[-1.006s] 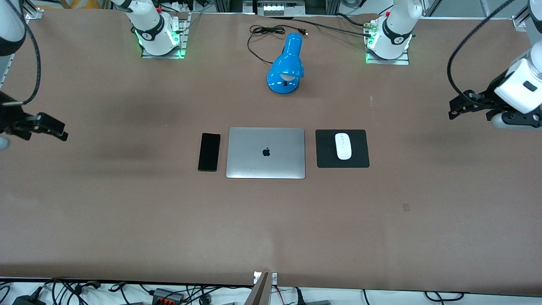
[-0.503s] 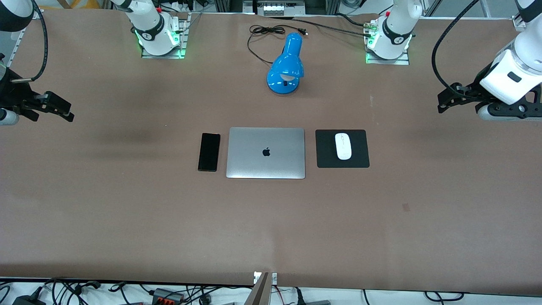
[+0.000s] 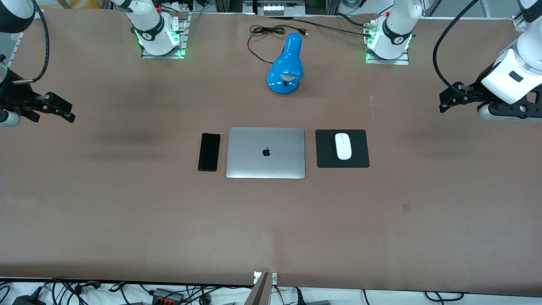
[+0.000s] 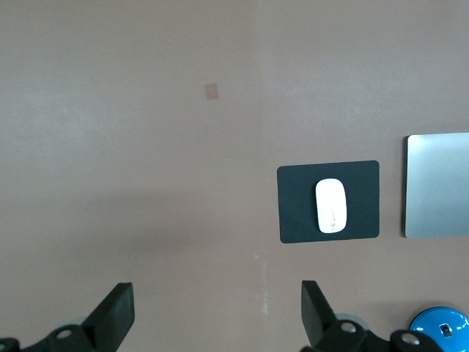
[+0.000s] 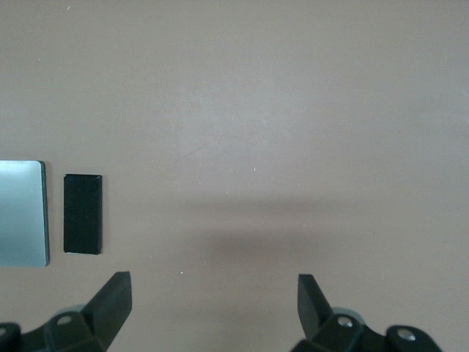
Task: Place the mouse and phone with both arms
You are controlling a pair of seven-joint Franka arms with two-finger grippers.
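Note:
The white mouse (image 3: pixel 343 146) lies on a black square mouse pad (image 3: pixel 360 149) beside the closed silver laptop (image 3: pixel 266 153), toward the left arm's end; it also shows in the left wrist view (image 4: pixel 330 206). The black phone (image 3: pixel 209 151) lies flat beside the laptop, toward the right arm's end, and shows in the right wrist view (image 5: pixel 82 213). My left gripper (image 3: pixel 445 101) is open and empty, up over bare table at the left arm's end. My right gripper (image 3: pixel 65 113) is open and empty, up over bare table at the right arm's end.
A blue desk lamp (image 3: pixel 287 65) with a black cord (image 3: pixel 262 34) lies farther from the front camera than the laptop, between the two arm bases. A small dark patch (image 3: pixel 406 206) marks the brown table nearer the front camera.
Both grippers drew back toward the arm bases between one second ago and half a second ago, then barely moved. The mouse, phone and laptop have stayed put.

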